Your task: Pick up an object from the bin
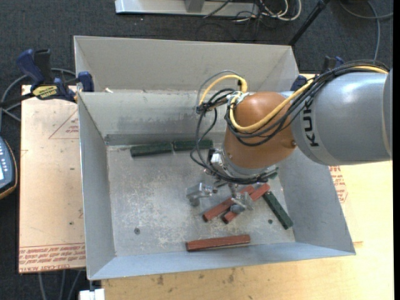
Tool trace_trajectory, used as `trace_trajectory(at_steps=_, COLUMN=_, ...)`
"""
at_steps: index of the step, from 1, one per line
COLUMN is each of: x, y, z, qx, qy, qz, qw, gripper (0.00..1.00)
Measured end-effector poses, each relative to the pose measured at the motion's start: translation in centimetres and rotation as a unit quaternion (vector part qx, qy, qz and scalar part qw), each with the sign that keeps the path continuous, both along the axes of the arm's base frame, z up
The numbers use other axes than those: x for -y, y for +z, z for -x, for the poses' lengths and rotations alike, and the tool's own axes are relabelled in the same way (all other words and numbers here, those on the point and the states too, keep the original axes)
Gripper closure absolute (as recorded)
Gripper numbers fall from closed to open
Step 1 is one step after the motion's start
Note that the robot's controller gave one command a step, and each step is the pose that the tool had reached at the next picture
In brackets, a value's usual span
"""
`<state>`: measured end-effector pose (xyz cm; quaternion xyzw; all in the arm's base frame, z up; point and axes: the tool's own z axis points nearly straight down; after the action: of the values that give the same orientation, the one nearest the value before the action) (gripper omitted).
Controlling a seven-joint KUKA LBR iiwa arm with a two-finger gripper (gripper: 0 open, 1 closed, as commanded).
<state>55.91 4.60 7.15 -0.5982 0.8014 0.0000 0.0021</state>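
Where the floor of the bin lies right of centre, the gripper sits low with its 2 fingers apart, over a cluster of short red-brown blocks. A dark green bar lies just beside them, and a long red-brown bar near the front wall.

Robotics lab, test station. Large silver robot arm, orange wrist cover and looped black-and-yellow wiring, reaches into grey metal bin. Dark carpet around it; loose cables and metal stand foot behind.
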Motion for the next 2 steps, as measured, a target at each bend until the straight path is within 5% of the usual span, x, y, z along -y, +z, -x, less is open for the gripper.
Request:
trace_trajectory(at_steps=1, x=0.2, y=0.1, z=-0.1, qx=0.0020, qy=-0.002, qz=0.000, qw=1.0000, gripper=1.00)
trace_trajectory(at_steps=2, x=-1.0, y=12.0, z=-8.6, qx=0.0034, qy=0.180, qz=0.000, qw=0.9837, gripper=1.00)
